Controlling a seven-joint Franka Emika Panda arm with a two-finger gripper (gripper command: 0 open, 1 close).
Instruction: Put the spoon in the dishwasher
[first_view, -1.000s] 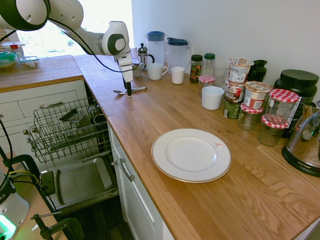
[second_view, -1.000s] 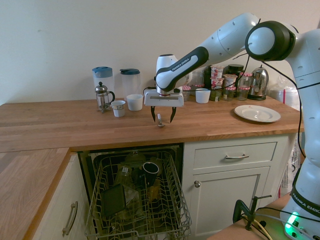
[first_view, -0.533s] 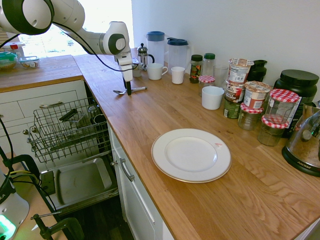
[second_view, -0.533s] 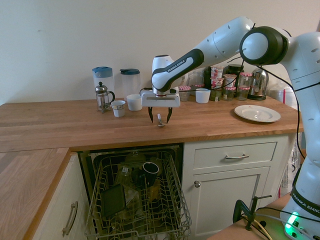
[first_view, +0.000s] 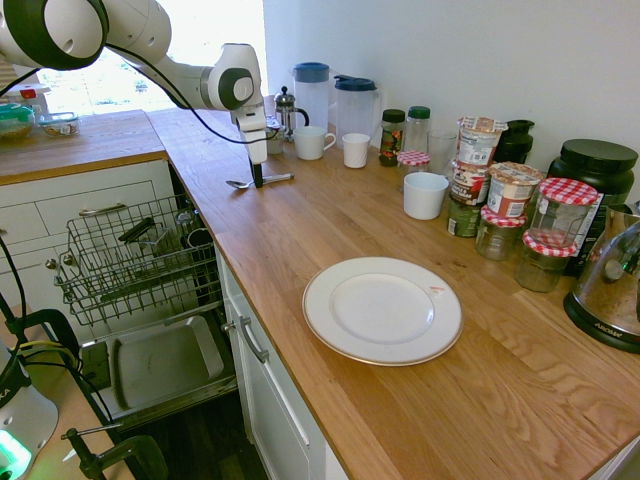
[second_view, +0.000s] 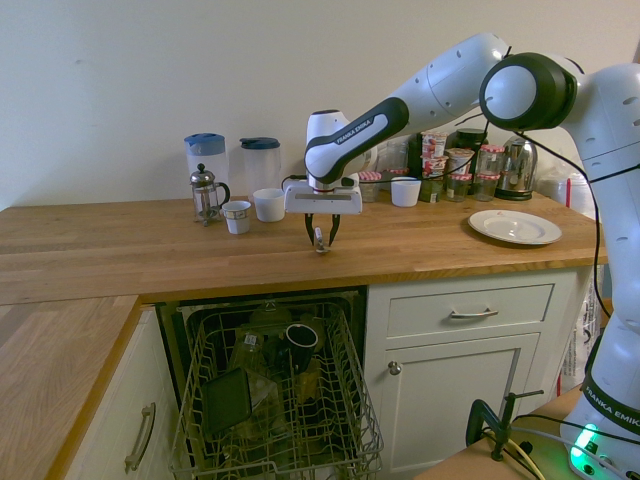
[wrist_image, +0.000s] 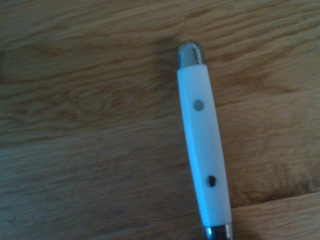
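The spoon (first_view: 272, 179) lies flat on the wooden counter near its front edge, with its bowl pointing toward the dishwasher side. My gripper (second_view: 320, 241) points straight down over the spoon (second_view: 319, 244). Its fingers straddle the handle at counter level, narrowed but with a gap still showing on each side. In the wrist view a white handle with a metal tip (wrist_image: 202, 145) lies on the wood. The dishwasher (first_view: 165, 360) stands open below the counter, its wire rack (second_view: 275, 400) pulled out and holding a mug and other dishes.
A white plate (first_view: 382, 309) sits on the counter toward the front. Behind the gripper stand a French press (second_view: 205, 194), two pitchers, white cups (second_view: 268, 204) and a row of jars (first_view: 510, 200). White cabinet drawers (second_view: 470, 312) flank the dishwasher.
The fingers have drawn in from wide open to a narrower gap around the spoon handle. The arm has barely shifted, and the spoon lies where it was.
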